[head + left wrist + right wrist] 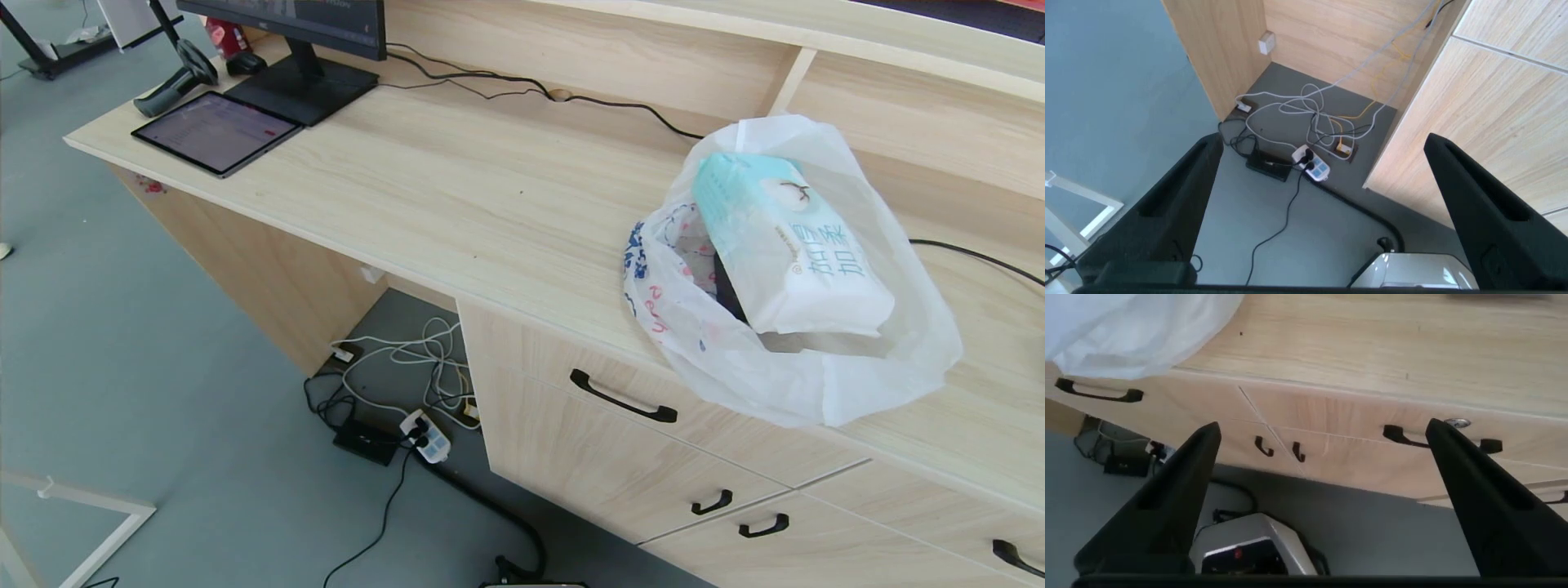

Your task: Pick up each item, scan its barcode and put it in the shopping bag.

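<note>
Far left of the counter [457, 188]: barcode scanner [175, 77] lying at the far corner, tablet [216, 131] flat just beside it, monitor stand [306, 82] right of that.

Left gripper [1323, 143]: fingers spread wide, nothing between them. It hangs in front of the counter, over the floor by the open kneehole, with the power strip [1313, 163] and loose cables below it.

Right part of the counter, near edge: shopping bag [816, 384], white and translucent, mouth slumped open toward the left. The tissue pack [788, 245] is inside, lying tilted on top. A dark item [727, 294] sits under it; can't tell what it is. The bag's near side seems to lap over the counter edge above the drawers, right of the drawer handle [622, 398].

Right gripper [1323, 425]: fingers spread wide, holding nothing, in front of the drawer fronts, right of the bag; a corner of the bag shows above it.

My read: the pack is bagged and both arms are at about counter height, so this is the end of a bagging cycle, maybe the end of the task.

How to do it well:
- Raise the arms straight up before going in over the counter. Drawer handles are a snag risk for the right arm.
- Don't brush the bag's overhanging side; it is light and could be dragged off.
- For any further item, the scanner is well apart from the bag, so the left arm suits scanning and the right arm suits bagging.
- Drop it in through the open left mouth, not onto the tilted pack.
</note>
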Motion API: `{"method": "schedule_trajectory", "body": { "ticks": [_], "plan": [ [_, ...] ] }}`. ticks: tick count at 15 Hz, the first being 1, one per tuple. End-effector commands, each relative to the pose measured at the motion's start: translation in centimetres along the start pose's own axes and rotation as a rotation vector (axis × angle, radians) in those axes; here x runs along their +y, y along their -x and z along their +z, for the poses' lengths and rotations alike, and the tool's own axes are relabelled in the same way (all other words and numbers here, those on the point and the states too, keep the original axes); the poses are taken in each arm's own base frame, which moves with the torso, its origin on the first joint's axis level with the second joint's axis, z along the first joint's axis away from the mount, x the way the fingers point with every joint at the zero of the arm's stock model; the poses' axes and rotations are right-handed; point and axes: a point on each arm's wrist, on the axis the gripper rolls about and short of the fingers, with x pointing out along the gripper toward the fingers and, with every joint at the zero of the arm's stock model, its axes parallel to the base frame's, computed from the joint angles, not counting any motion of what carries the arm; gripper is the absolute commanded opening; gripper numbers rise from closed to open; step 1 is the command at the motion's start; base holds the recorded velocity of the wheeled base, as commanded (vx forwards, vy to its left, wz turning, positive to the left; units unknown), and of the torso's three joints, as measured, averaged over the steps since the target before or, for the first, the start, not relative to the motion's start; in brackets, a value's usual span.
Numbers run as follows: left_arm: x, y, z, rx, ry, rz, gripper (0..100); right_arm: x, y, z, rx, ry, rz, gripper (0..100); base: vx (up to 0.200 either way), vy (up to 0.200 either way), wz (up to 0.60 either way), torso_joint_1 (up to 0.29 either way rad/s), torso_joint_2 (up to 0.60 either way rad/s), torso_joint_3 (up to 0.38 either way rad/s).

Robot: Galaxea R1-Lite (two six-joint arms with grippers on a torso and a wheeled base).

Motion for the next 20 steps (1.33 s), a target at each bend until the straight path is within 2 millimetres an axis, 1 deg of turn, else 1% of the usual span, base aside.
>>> {"method": "schedule_trajectory", "body": {
  "ticks": [1,3,4,5,6,8,10,12,17,20],
  "plan": [
    [0.0,0.0,0.0,0.000,0.001,0.000,100,-1.0,1.6,-3.5,-0.107,0.035,0.018,100,0.000,0.000,0.00,0.000,0.00,0.000],
    [0.0,0.0,0.0,0.001,0.002,0.000,100,-1.2,2.3,-3.6,-0.191,0.052,0.068,100,0.000,0.000,0.00,0.000,0.00,0.000],
    [0.0,0.0,0.0,0.001,0.002,0.000,100,-1.0,2.3,-3.2,-0.244,0.072,0.100,100,0.000,0.000,0.00,0.000,0.00,0.000],
    [0.0,0.0,0.0,0.001,0.001,0.000,100,-0.9,1.9,-3.3,-0.294,0.101,0.137,100,0.000,0.000,0.00,0.000,0.00,0.000],
    [0.0,0.0,0.0,0.003,-0.002,-0.001,100,-0.8,1.3,-3.8,-0.337,0.151,0.149,100,0.000,0.000,0.00,0.000,0.00,0.000],
    [0.0,0.0,0.0,0.003,-0.008,-0.003,100,-0.8,0.4,-5.1,-0.421,0.185,0.156,100,0.000,0.000,0.00,0.000,0.00,0.000],
    [0.0,0.0,0.0,0.003,-0.010,0.000,100,-0.9,0.6,-5.9,-0.411,0.199,0.163,100,0.000,0.000,0.00,0.000,0.00,0.000],
    [0.0,0.0,0.0,0.003,-0.008,0.000,100,-0.9,0.5,-6.1,-0.388,0.219,0.174,100,0.000,0.000,0.00,0.000,0.00,0.000],
    [0.0,0.0,0.0,0.003,-0.010,-0.003,100,-1.1,0.0,-7.4,-0.251,0.241,0.168,100,0.000,0.000,0.00,0.000,0.00,0.000],
    [0.0,0.0,0.0,0.003,-0.008,-0.001,100,-1.0,0.0,-7.6,-0.231,0.263,0.191,100,0.000,0.000,0.00,0.000,0.00,0.000]
  ]
}}
